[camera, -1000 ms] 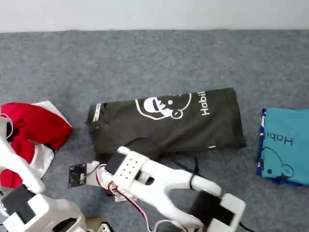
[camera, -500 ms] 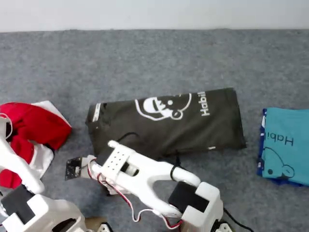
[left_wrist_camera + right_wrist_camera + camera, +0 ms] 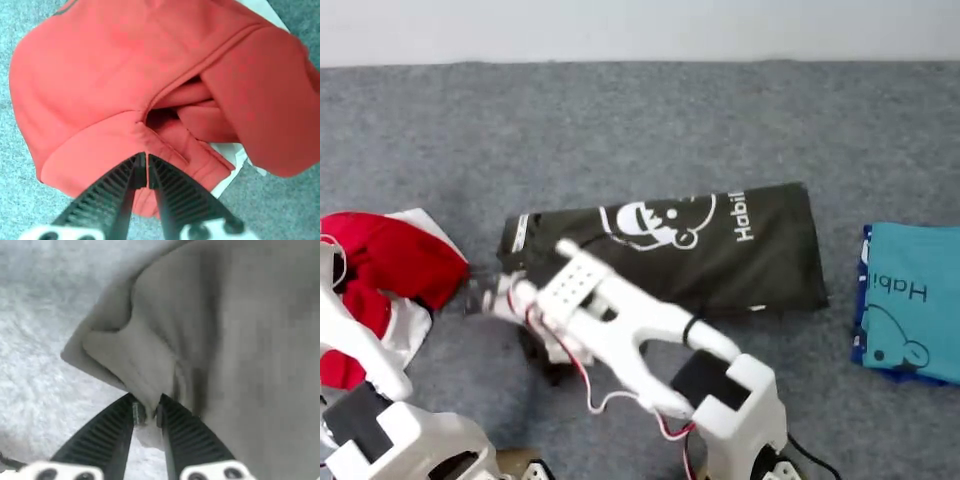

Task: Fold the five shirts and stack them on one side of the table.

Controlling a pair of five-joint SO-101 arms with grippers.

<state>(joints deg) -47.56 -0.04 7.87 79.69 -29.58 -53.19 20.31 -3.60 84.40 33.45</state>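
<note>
**Right gripper (image 3: 146,409) now pinches the dark shirt (image 3: 720,250) at its collar end**

In the right wrist view the two black fingers are closed on a fold of dark cloth at the shirt's edge, with a little of it caught between the tips. A second ago this arm's wrist hung over the table (image 3: 620,120) in front of the shirt's near hem. It has since swung up and across, and in the high view it now lies over the shirt's left end, with the wrist camera blurred at the corner nearest the red shirt (image 3: 390,260). The dark shirt itself has not shifted: it lies folded lengthwise in the middle of the table, print upward.

The left gripper (image 3: 146,162) has its fingers drawn together, tips almost touching, right at a seam of the red shirt. Whether any cloth is caught between them cannot be told. The left arm has stayed where it was at the table's left edge. The red shirt is bunched there on top of a white shirt (image 3: 420,325).

Well apart at the right edge, a folded teal shirt (image 3: 915,300) rests on a blue shirt (image 3: 861,345), both unchanged.
</note>
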